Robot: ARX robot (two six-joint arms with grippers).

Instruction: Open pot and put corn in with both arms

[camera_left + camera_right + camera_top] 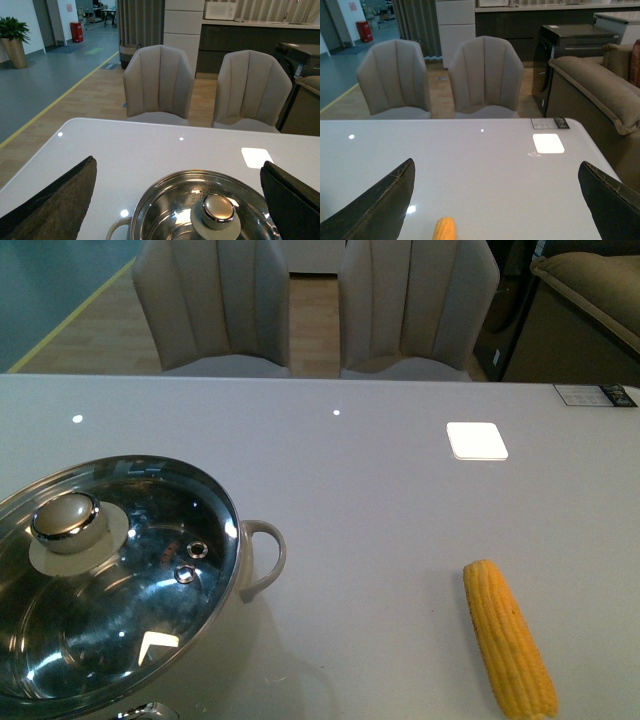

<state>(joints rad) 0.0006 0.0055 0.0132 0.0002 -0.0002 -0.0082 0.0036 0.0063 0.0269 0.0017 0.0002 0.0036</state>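
The cream-white pot (255, 565) stands at the table's front left, covered by a glass lid (150, 580) with a cream and steel knob (67, 520). The yellow corn (508, 636) lies on the table at the front right, lengthwise toward me. Neither arm shows in the front view. In the left wrist view my left gripper (177, 200) is open, its dark fingers (60, 200) spread wide above the pot (150, 205) and its lid knob (217, 208). In the right wrist view my right gripper (497, 200) is open above the table, with the corn's tip (444, 229) below, between the fingers (380, 200).
The white table (380, 480) carries bright light reflections, one square (476, 440). A dark label (597, 395) lies at the far right edge. Two beige chairs (215, 305) stand behind the table. A tan sofa (600, 90) is to the right.
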